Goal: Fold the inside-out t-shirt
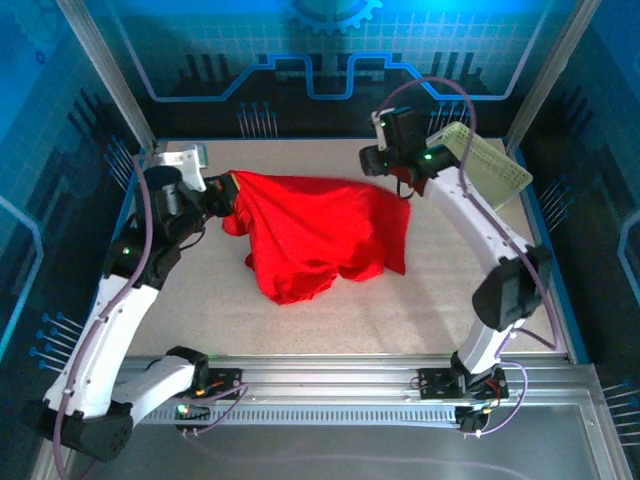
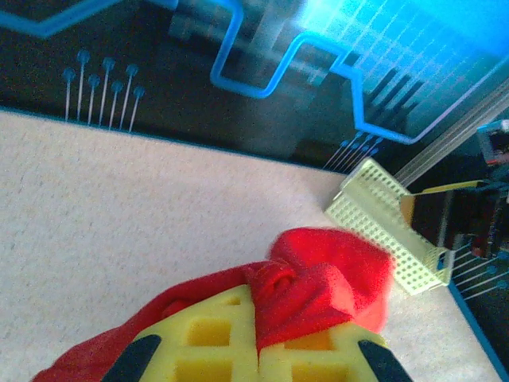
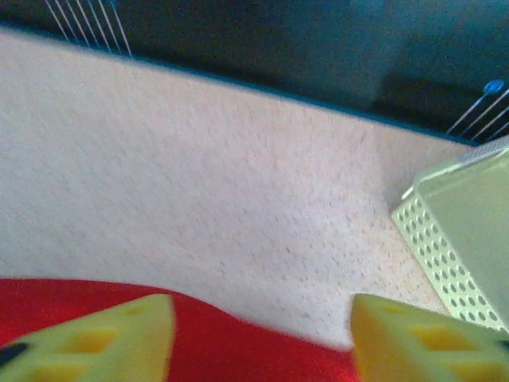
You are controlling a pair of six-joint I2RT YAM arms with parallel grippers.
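The inside-out t-shirt [image 1: 320, 235] is a bright red rumpled heap in the middle of the table, stretched up toward the left. My left gripper [image 1: 228, 190] is shut on its left edge. In the left wrist view a fold of red cloth [image 2: 318, 278] is pinched between the closed yellow fingers [image 2: 207, 334] of that gripper [image 2: 261, 342]. My right gripper [image 1: 400, 185] hovers at the shirt's far right corner. Seen from its wrist, this gripper [image 3: 262, 334] stands open, its jaws wide apart over the shirt's edge [image 3: 238, 354], holding nothing.
A pale yellow-green lattice basket [image 1: 485, 165] stands upright at the back right, close behind the right arm. It also appears as the basket [image 2: 382, 215] in the left wrist view and the basket [image 3: 461, 239] in the right one. Bare table [image 1: 300, 325] lies in front of the shirt.
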